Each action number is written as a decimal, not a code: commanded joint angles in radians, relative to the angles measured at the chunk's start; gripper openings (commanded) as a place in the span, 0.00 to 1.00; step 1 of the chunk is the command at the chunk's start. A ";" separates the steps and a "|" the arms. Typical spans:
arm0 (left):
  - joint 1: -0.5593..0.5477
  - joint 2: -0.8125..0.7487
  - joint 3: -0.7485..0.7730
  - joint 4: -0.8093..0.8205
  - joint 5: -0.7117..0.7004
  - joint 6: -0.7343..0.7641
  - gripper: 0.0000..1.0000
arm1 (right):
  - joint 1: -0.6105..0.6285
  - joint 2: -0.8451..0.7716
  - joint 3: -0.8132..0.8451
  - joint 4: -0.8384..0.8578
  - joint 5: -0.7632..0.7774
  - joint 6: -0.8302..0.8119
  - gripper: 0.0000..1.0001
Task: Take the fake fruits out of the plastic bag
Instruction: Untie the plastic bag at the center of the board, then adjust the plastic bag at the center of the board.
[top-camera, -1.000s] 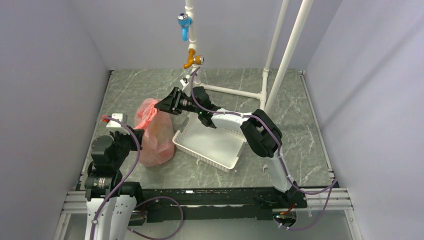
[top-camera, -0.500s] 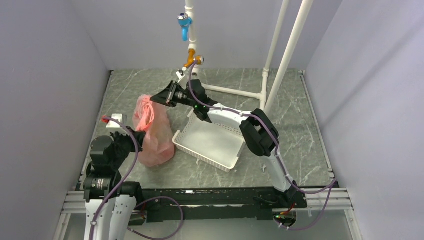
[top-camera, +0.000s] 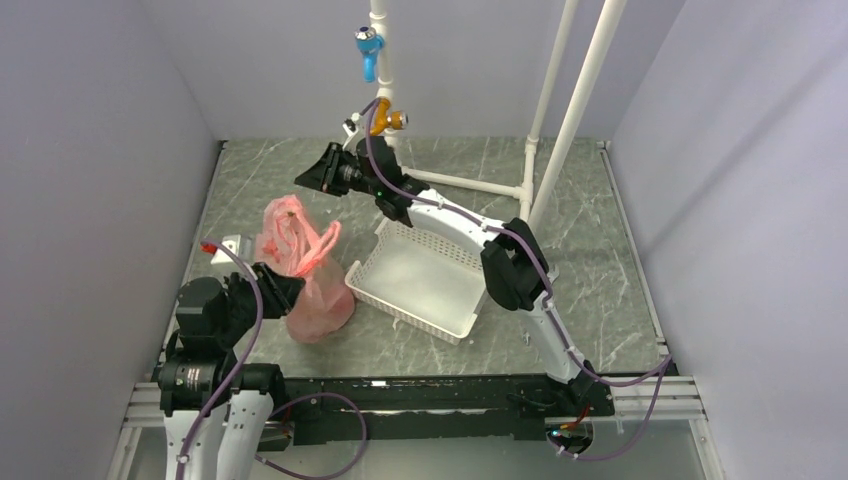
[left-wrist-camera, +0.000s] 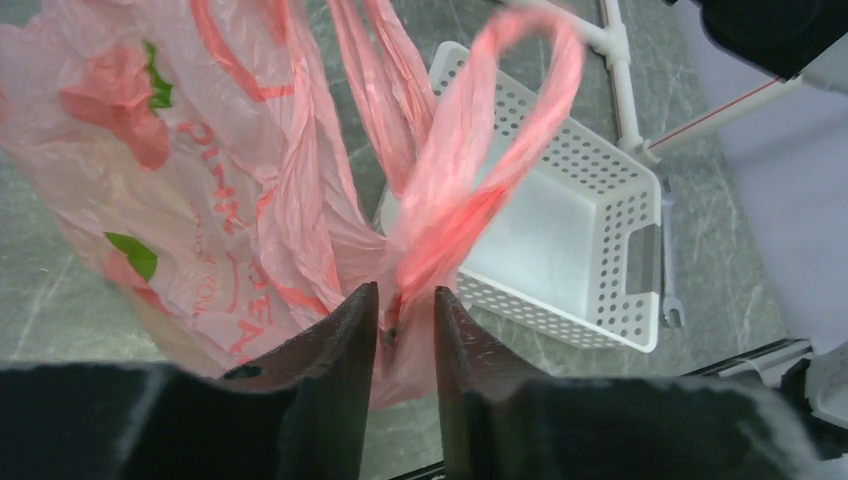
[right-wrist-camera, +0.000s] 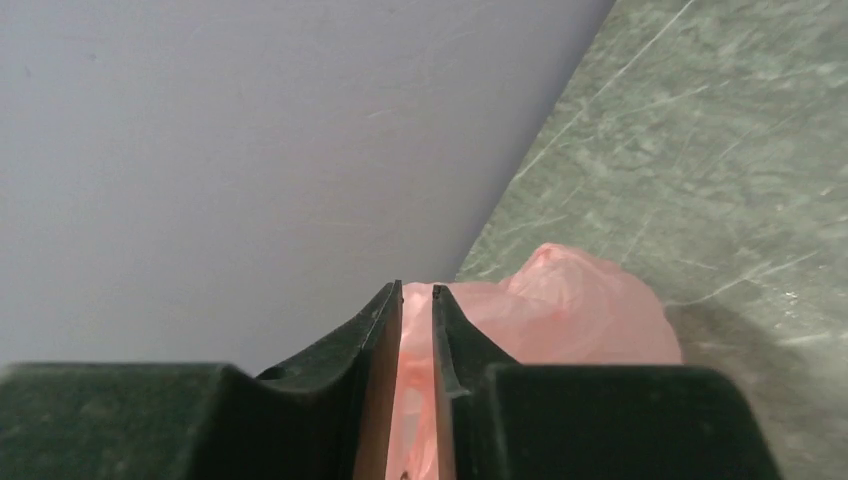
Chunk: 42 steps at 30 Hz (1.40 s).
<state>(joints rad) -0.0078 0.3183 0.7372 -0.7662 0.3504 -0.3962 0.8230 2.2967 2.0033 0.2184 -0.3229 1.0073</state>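
A white slotted plastic basket (top-camera: 425, 285) sits slantwise on the green-grey marbled bench (top-camera: 600, 250), its perforated walls and a cut-out handle plain in the left wrist view (left-wrist-camera: 540, 230). Behind it a frame of white plastic pipes (top-camera: 580, 100) rises from the bench. A blue tap valve (top-camera: 369, 45) and an orange fitting (top-camera: 390, 121) sit on the leftmost upright pipe. Pale grey walls (top-camera: 100, 150) enclose three sides.

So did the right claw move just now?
Yes. The right claw went toward the back wall and a little left, away from the white basket and the plastic bag, closer to the orange tap.
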 joint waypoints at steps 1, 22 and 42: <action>0.005 -0.002 0.039 0.020 -0.007 -0.023 0.46 | 0.012 -0.025 0.083 -0.153 -0.010 -0.167 0.31; 0.005 0.537 0.409 0.165 -0.219 0.225 0.89 | 0.033 -0.537 -0.499 -0.152 -0.085 -0.394 0.84; 0.005 0.650 0.202 0.414 -0.189 0.303 0.87 | 0.204 -0.486 -0.479 -0.130 0.217 -0.334 0.78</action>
<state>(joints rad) -0.0071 0.9699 0.9363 -0.4213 0.1440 -0.1078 0.9749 1.8183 1.4727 0.1432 -0.3546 0.6834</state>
